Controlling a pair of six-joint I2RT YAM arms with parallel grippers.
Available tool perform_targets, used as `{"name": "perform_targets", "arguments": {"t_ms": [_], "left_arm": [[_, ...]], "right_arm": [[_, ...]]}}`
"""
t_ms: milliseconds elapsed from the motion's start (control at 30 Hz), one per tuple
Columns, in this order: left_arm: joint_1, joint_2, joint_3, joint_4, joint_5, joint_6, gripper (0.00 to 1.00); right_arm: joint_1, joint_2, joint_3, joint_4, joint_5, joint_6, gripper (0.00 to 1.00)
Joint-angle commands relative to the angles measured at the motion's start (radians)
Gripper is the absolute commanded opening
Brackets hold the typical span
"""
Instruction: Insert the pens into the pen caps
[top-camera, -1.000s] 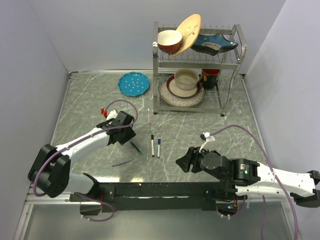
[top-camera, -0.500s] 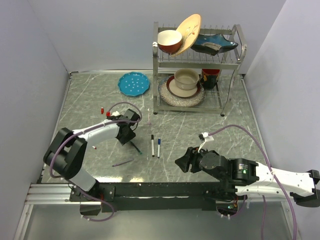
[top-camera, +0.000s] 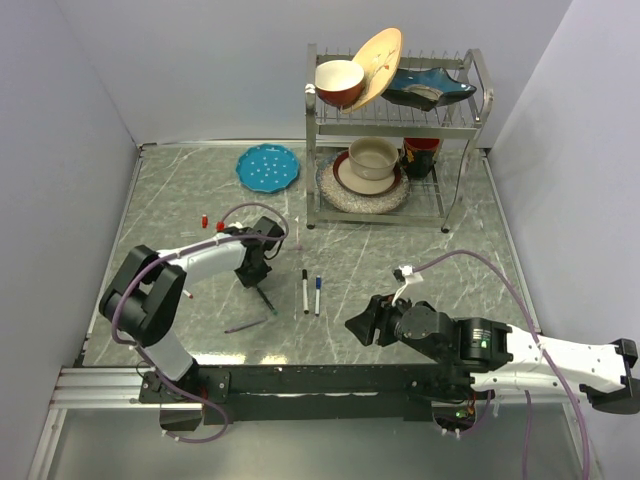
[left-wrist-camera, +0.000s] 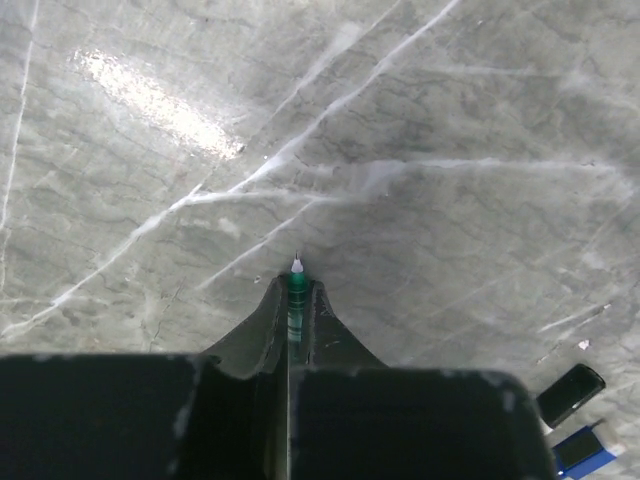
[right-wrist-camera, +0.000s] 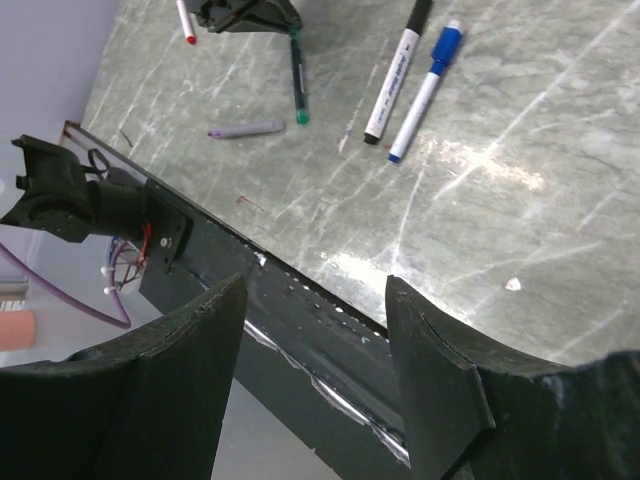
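Nearest, the right hand (top-camera: 362, 325) is seen spread and empty above the tabletop (top-camera: 420, 240). Farther on, the dark green pen (left-wrist-camera: 296, 283) is pinched by the left hand (top-camera: 259, 285). The black-ended pen (top-camera: 305, 291) and the blue-ended pen (top-camera: 318, 295) are laid just beside.

No lettering, brand, number or sign can be read in any view; any print on the white barrel of the black-ended pen (right-wrist-camera: 392, 78), at twelve o'clock in the right wrist view, is too small to make out.
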Motion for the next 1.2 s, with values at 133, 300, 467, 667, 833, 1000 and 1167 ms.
{"name": "perform_targets", "arguments": {"t_ms": [133,300,467,667,833,1000,1167], "left_arm": [[0.003,-0.161,-0.096,0.227,0.062,0.089,0.01],[-0.001,-0.367,-0.197,0.439,0.221,0.242,0.01],[-0.006,-0.589,-0.272,0.595,0.414,0.356,0.01],[-0.009,-0.832,-0.386,0.776,0.667,0.341,0.01],[-0.011,-0.938,-0.449,0.879,0.752,0.302,0.01],[-0.012,-0.936,-0.423,0.893,0.784,0.301,0.01],[-0.014,-0.929,-0.423,0.907,0.791,0.285,0.01]], "right_arm": [[-0.005,0.112,0.011,0.180,-0.063,-0.060,0.69],[-0.035,0.204,0.072,0.237,-0.096,-0.115,0.73],[-0.130,0.268,0.095,0.390,-0.261,-0.181,0.75],[-0.268,0.343,0.103,0.573,-0.519,-0.218,0.73],[-0.282,0.447,0.159,0.652,-0.654,-0.242,0.72],[-0.282,0.537,0.215,0.660,-0.657,-0.227,0.66],[-0.282,0.543,0.186,0.714,-0.643,-0.186,0.24]]}}
